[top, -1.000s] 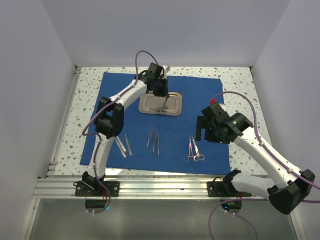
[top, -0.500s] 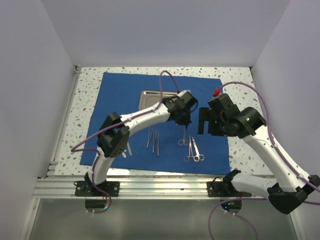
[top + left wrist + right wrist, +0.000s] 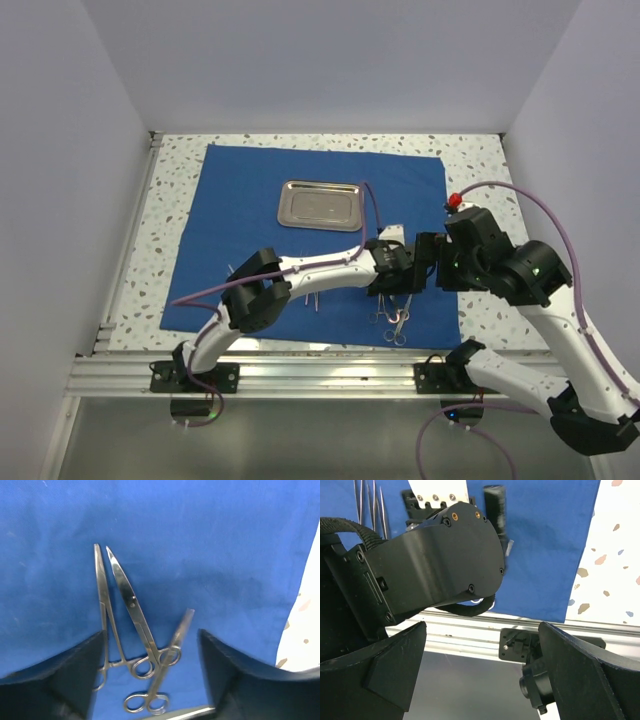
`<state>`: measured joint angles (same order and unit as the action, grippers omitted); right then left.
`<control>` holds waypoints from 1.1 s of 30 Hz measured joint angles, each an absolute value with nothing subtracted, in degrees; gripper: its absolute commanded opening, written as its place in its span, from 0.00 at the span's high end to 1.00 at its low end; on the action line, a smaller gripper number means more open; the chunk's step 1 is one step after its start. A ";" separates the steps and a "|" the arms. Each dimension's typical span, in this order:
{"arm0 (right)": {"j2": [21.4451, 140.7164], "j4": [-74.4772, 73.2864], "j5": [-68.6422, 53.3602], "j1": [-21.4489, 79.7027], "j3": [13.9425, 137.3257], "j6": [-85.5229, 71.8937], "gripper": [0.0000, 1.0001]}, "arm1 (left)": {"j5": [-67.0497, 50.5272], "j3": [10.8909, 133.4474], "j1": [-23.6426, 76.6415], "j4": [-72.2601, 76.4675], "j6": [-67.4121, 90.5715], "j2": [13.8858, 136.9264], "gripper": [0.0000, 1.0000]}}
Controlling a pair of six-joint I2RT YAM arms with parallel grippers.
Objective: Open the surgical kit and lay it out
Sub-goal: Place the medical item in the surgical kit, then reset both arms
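The surgical kit lies open: a royal-blue cloth is spread flat, with the empty steel tray on its far middle. Three ring-handled instruments lie near the cloth's front right corner. In the left wrist view they are a slim clamp, scissors and a third instrument lying across the scissors' rings. My left gripper hovers open just over them, holding nothing. My right gripper hangs open and empty beside the left wrist.
Thin straight instruments lie on the cloth at front centre, partly hidden under my left arm. The aluminium rail runs along the near table edge. White walls enclose the speckled tabletop.
My left arm swung from the tray to the front right with a ring-handled instrument, then opened and left it across the two lying there. My right gripper rose a little.
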<state>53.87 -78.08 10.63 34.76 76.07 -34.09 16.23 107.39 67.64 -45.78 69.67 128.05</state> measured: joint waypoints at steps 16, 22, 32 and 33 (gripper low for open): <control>50.59 -74.48 16.34 34.81 84.09 -31.07 0.02 | 32.86 103.00 64.27 -50.00 55.27 99.53 0.00; 47.64 -70.08 20.14 34.83 81.76 -31.05 0.02 | 35.59 85.82 48.58 -47.94 41.52 72.14 0.00; 48.21 -69.80 26.81 34.81 81.95 -32.56 0.02 | 30.98 75.09 35.94 -46.54 24.25 63.68 0.00; 48.18 -69.80 27.14 34.83 81.95 -32.64 0.02 | 30.17 74.50 35.68 -46.26 23.18 63.90 0.00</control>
